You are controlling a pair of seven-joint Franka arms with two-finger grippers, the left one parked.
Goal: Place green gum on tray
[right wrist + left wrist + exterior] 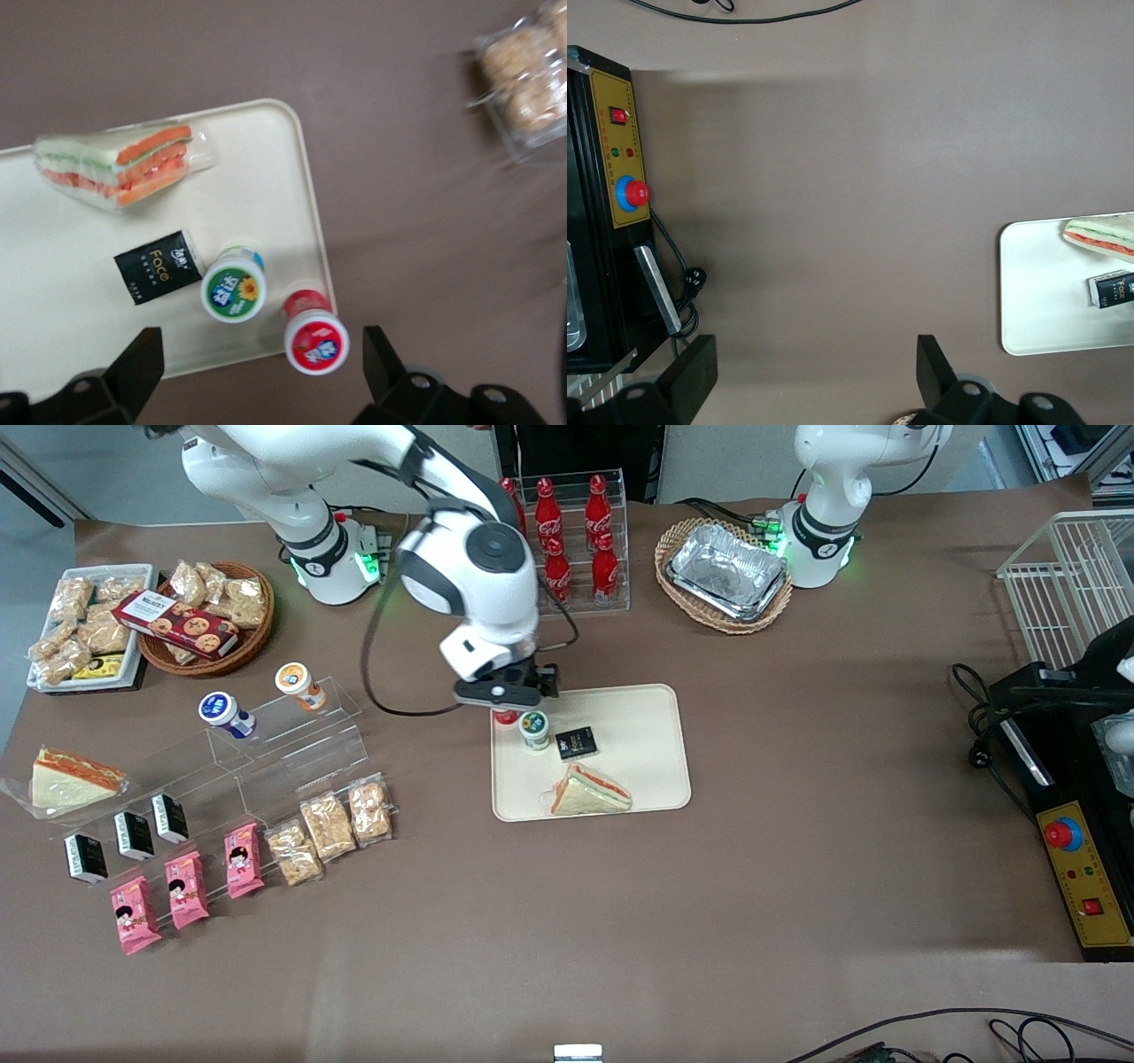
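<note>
The green gum (534, 729) (234, 293) stands upright on the beige tray (647, 779) (53, 292), near the tray's edge toward the working arm's end of the table, just beside a small black packet (576, 742) (157, 266). A wrapped sandwich (589, 791) (120, 163) lies nearer the front camera on the same tray. A red-lidded bottle (315, 342) stands at the tray's rim. The gripper (507, 695) (257, 372) hangs above the gum and red bottle, fingers (142, 359) spread apart, holding nothing
</note>
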